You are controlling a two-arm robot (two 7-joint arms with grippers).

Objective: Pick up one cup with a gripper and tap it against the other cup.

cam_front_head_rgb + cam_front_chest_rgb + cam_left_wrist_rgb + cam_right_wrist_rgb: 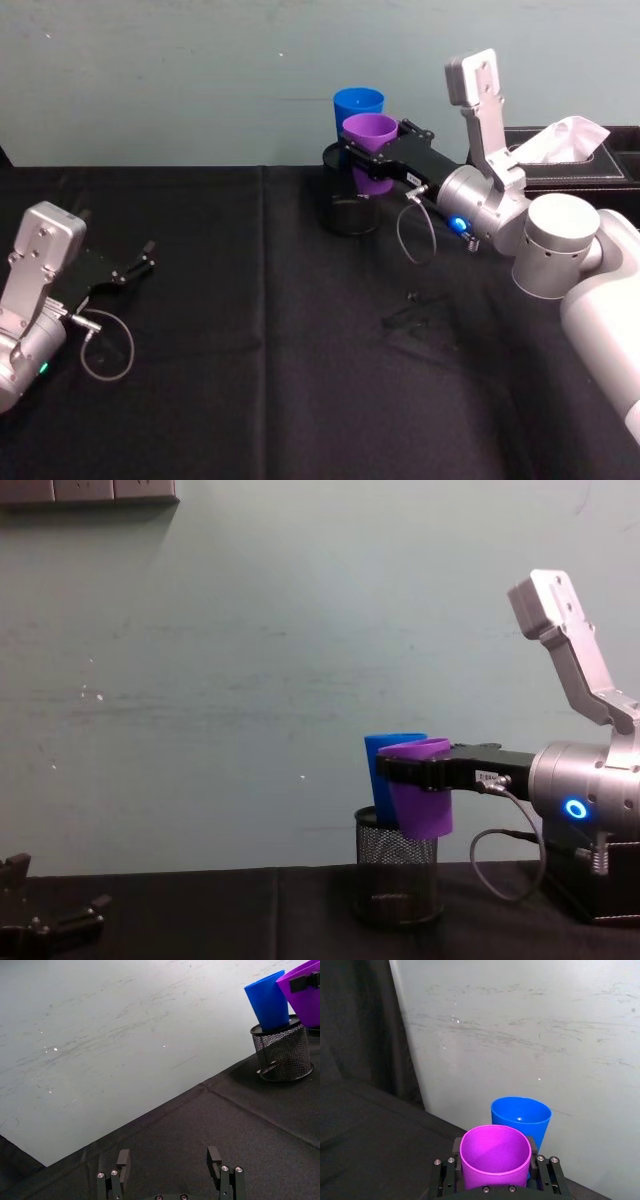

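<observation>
Purple cup (495, 1152) clamped up close, blue cup (521, 1115) loose behind it: one heavy tap could upset the lot

Closest to my wrist, my right fingers (410, 772) are shut on the purple cup, pinching its wall just under the rim from both sides. It hangs off the table (250, 380), above the near edge of the black mesh pen holder (282, 1052). The blue cup stands inside that holder, leaning a little. The two cups are just beside each other near the rims, and I cannot tell whether they already touch.

What worries me: the blue cup is only dropped into the holder, not fixed. If I swing in hard it may rock, tip out or take the light holder over with it. Both cups are smooth and tapered, so a knock could also twist the purple one in my grip or make it slide. If I come in low, its base may catch the mesh rim instead of the blue wall.

My left fingers (169, 1160) sit wide apart and hold nothing, parked low over the table far to my left.

Count: two cups, one purple and one blue; one mesh holder; one tissue box (570, 150) behind my right arm; two sets of fingers
</observation>
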